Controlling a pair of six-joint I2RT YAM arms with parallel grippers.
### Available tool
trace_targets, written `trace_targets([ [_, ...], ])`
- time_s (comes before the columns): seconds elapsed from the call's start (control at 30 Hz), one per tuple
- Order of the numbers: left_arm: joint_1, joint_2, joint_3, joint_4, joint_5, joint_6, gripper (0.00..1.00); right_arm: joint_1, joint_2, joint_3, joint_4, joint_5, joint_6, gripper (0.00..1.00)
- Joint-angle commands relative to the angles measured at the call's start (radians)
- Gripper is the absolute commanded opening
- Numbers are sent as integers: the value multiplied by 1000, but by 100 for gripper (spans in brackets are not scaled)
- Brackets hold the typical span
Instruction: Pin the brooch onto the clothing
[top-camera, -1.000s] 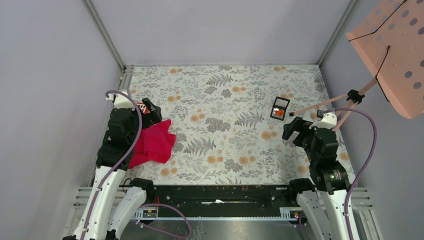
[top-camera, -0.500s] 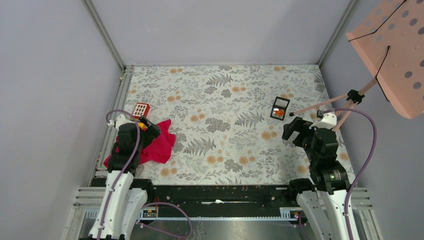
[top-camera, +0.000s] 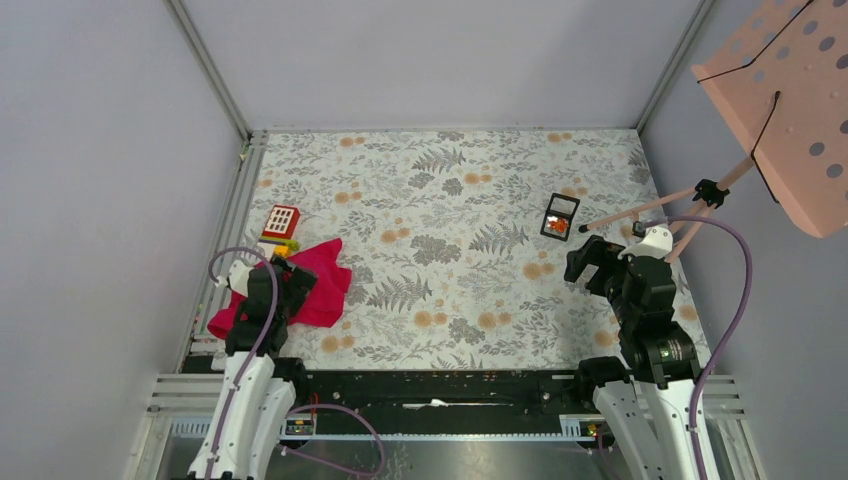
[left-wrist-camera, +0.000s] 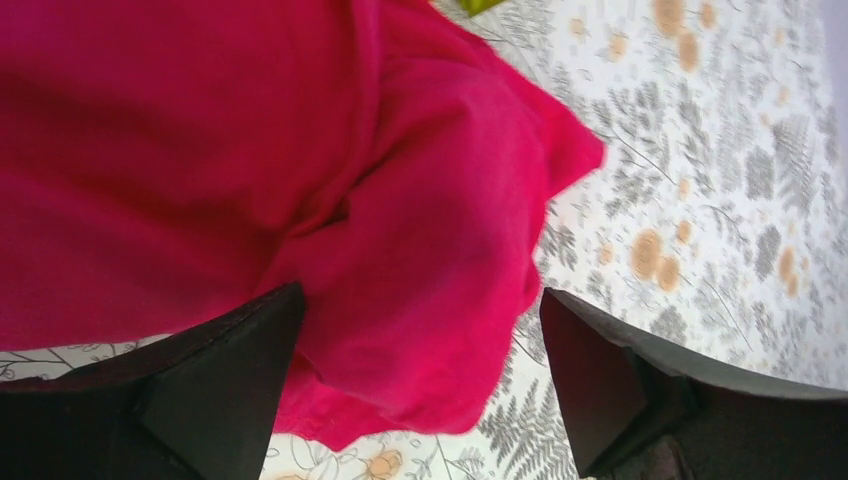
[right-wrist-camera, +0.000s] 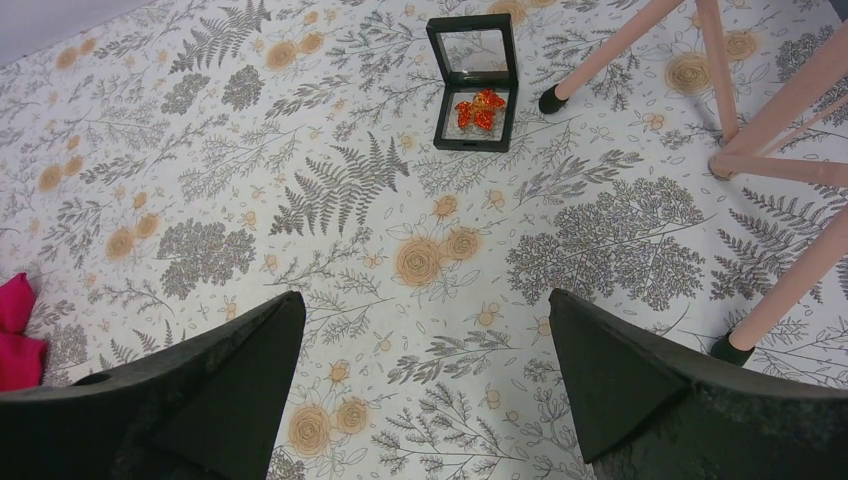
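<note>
The red T-shirt (top-camera: 327, 285) lies crumpled at the lower left of the overhead view, on the floral-clothed counter (top-camera: 450, 290), with the left end effector (left-wrist-camera: 418, 320) hanging released just above it, fingers spread over a bunched fold. The brooch (right-wrist-camera: 479, 110) (orange and yellow, very small) sits in an open black case (top-camera: 564, 206) at the right of that view, well apart from the shirt; the right end effector (right-wrist-camera: 420, 310) is also released, near the case and holding nothing
</note>
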Motion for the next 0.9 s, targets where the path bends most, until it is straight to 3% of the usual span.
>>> trace_targets([
  [0.0, 43, 59, -39, 147, 19, -50, 95, -3, -2, 49, -11, 0, 10, 99],
  [0.07, 58, 98, -52, 209, 67, -36, 93, -3, -7, 48, -11, 2, 10, 99],
  [0.13, 64, 135, -52, 237, 95, -27, 82, -2, -10, 48, -13, 6, 8, 99],
  [0.33, 68, 102, -47, 212, 54, -19, 29, -3, -6, 50, -16, 9, 4, 99],
  [0.43, 69, 29, -21, 162, 20, -17, 11, -3, 0, 50, -15, 10, 4, 99],
  [0.63, 68, -43, 189, 132, 135, 113, 0, -3, 10, 65, -22, 1, 7, 99],
  [0.87, 66, 154, 649, 0, 402, 463, 0, -3, -1, 79, -29, -36, 27, 99],
])
